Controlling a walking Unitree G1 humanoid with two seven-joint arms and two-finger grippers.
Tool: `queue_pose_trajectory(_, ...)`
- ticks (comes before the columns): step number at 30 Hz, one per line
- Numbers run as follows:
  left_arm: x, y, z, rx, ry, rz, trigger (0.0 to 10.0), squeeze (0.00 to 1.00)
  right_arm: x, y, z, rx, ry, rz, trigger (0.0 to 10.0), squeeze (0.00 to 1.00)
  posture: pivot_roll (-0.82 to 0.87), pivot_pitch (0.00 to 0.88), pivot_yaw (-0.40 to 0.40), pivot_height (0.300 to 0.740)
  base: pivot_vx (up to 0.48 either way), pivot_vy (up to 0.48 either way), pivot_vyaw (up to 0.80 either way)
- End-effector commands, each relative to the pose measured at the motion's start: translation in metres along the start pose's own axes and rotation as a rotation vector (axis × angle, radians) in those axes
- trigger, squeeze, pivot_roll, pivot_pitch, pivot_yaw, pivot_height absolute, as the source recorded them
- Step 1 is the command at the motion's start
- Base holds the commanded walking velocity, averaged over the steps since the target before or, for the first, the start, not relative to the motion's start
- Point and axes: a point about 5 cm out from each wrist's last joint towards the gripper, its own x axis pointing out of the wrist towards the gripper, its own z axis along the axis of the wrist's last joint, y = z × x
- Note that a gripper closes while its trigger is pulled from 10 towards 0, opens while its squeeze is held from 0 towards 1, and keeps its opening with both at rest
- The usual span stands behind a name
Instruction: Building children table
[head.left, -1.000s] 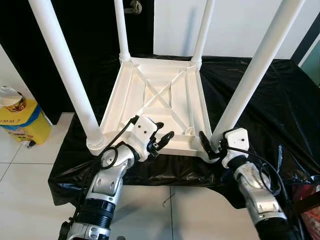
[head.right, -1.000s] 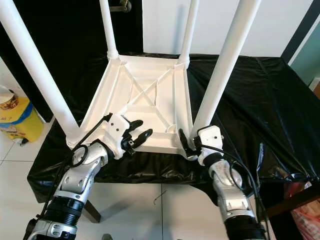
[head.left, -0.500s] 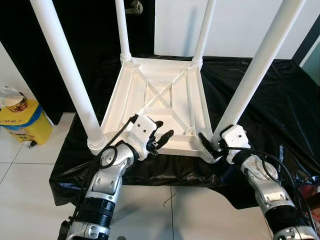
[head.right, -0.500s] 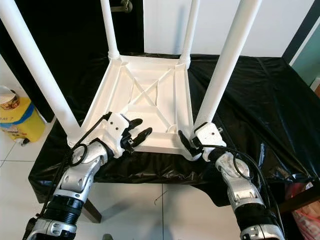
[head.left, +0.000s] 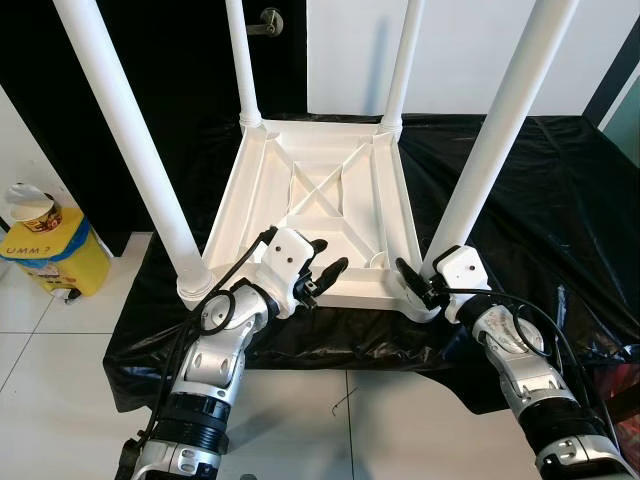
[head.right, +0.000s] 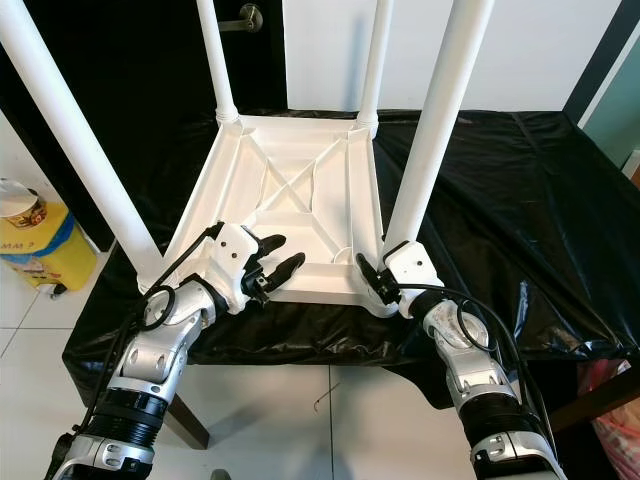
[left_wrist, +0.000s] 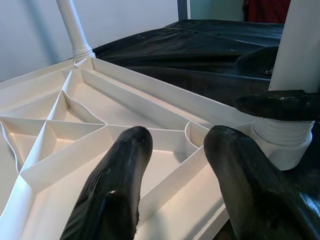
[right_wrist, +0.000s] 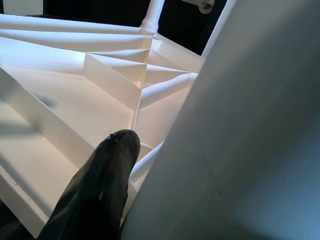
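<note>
Since a second ago the right gripper (head.left: 418, 285) has shifted closer against the near right leg (head.left: 487, 155). The white table (head.left: 320, 195) lies upside down on a black cloth (head.left: 560, 200). The right gripper seems closed around that leg's base. The left gripper (head.left: 322, 273), fingers apart and empty, hovers above the near edge.

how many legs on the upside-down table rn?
4. Near left leg, near right leg with the right gripper at its base, far left leg, far right leg. All stand in the tabletop corners.
</note>
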Motion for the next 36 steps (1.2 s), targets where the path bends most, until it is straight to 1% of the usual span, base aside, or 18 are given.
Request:
queue_pose_trajectory(1, 0.001, 0.004, 0.000, -0.004, -0.003, 0.070, 10.0, 0.00, -0.004, 0.002, -0.009, -0.062, 0.060, 0.043, 0.0, 0.00, 0.01, 0.000, -0.023, 0.740, 0.000, 0.000, 0.00)
queue_pose_trajectory(4, 0.001, 0.004, 0.000, -0.005, -0.002, 0.069, 10.0, 0.00, -0.004, 0.002, -0.011, -0.062, 0.066, 0.041, 0.0, 0.00, 0.01, 0.000, -0.023, 0.740, 0.000, 0.000, 0.00)
queue_pose_trajectory(5, 0.001, 0.004, -0.001, -0.005, -0.002, 0.067, 10.0, 0.00, -0.005, 0.001, -0.013, -0.048, 0.075, 0.029, 4.7, 0.00, 0.01, 0.000, -0.024, 0.740, 0.000, 0.000, 0.00)
queue_pose_trajectory(6, 0.002, 0.004, -0.001, -0.005, -0.001, 0.067, 10.0, 0.00, -0.005, 0.000, -0.014, -0.027, 0.080, 0.010, 10.0, 0.00, 0.01, 0.000, -0.026, 0.740, 0.000, 0.000, 0.00)
queue_pose_trajectory(13, 0.002, 0.003, -0.001, -0.007, -0.003, 0.065, 10.0, 0.00, -0.005, -0.003, -0.016, 0.028, 0.085, -0.032, 10.0, 0.00, 0.02, 0.000, -0.031, 0.740, 0.000, 0.000, 0.00)
queue_pose_trajectory(14, 0.002, 0.003, 0.000, -0.008, -0.006, 0.066, 10.0, 0.00, -0.005, -0.002, -0.017, 0.079, 0.085, -0.060, 10.0, 0.00, 0.02, 0.000, -0.033, 0.740, 0.000, 0.000, 0.00)
queue_pose_trajectory(15, 0.002, 0.003, 0.000, -0.008, -0.006, 0.066, 10.0, 0.00, -0.005, -0.002, -0.017, 0.079, 0.085, -0.060, 10.0, 0.00, 0.02, 0.000, -0.033, 0.740, 0.000, 0.000, 0.00)
queue_pose_trajectory(16, 0.002, 0.002, 0.000, -0.008, -0.007, 0.064, 10.0, 0.00, -0.005, 0.000, -0.018, 0.130, 0.085, -0.080, 10.0, 0.00, 0.02, 0.000, -0.034, 0.740, 0.000, 0.000, 0.00)
queue_pose_trajectory(17, 0.002, 0.002, 0.000, -0.008, -0.007, 0.064, 10.0, 0.00, -0.005, 0.000, -0.018, 0.130, 0.085, -0.080, 10.0, 0.00, 0.02, 0.000, -0.034, 0.740, 0.000, 0.000, 0.00)
queue_pose_trajectory(20, 0.001, 0.000, -0.001, -0.011, -0.008, 0.060, 10.0, 0.00, -0.007, 0.010, -0.020, 0.243, 0.084, -0.122, 10.0, 0.00, 0.02, 0.000, -0.036, 0.740, 0.000, 0.000, 0.00)
queue_pose_trajectory(23, 0.001, 0.000, -0.001, -0.011, -0.008, 0.059, 10.0, 0.00, -0.007, 0.011, -0.020, 0.260, 0.084, -0.130, 10.0, 0.00, 0.02, 0.000, -0.036, 0.740, 0.000, 0.000, 0.00)
queue_pose_trajectory(25, 0.001, -0.002, -0.001, -0.014, -0.006, 0.056, 10.0, 0.00, -0.008, 0.017, -0.022, 0.361, 0.088, -0.168, 10.0, 0.00, 0.02, 0.000, -0.041, 0.740, 0.000, 0.000, 0.00)
queue_pose_trajectory(27, 0.001, -0.002, -0.001, -0.014, -0.006, 0.056, 10.0, 0.00, -0.008, 0.017, -0.022, 0.361, 0.088, -0.168, 10.0, 0.00, 0.02, 0.000, -0.041, 0.740, 0.000, 0.000, 0.00)
queue_pose_trajectory(32, 0.000, -0.003, -0.002, -0.016, -0.004, 0.056, 10.0, 0.00, -0.009, 0.022, -0.026, 0.485, 0.107, -0.221, 10.0, 0.00, 0.02, 0.000, -0.047, 0.740, 0.000, 0.000, 0.00)
queue_pose_trajectory(33, 0.000, -0.003, -0.002, -0.016, -0.004, 0.056, 10.0, 0.00, -0.009, 0.022, -0.026, 0.485, 0.107, -0.221, 10.0, 0.00, 0.02, 0.000, -0.047, 0.740, 0.000, 0.000, 0.00)
queue_pose_trajectory(34, 0.000, -0.003, -0.003, -0.017, -0.004, 0.058, 10.0, 0.00, -0.010, 0.027, -0.028, 0.599, 0.121, -0.257, 10.0, 0.00, 0.02, 0.000, -0.050, 0.740, 0.000, 0.000, 0.00)
queue_pose_trajectory(35, 0.000, -0.003, -0.003, -0.017, -0.004, 0.058, 10.0, 0.00, -0.010, 0.027, -0.028, 0.599, 0.121, -0.257, 10.0, 0.00, 0.02, 0.000, -0.050, 0.740, 0.000, 0.000, 0.00)
queue_pose_trajectory(36, 0.000, -0.003, -0.003, -0.018, -0.004, 0.059, 10.0, 0.00, -0.010, 0.030, -0.028, 0.656, 0.126, -0.271, 10.0, 0.00, 0.02, 0.000, -0.051, 0.740, 0.000, 0.000, 0.00)
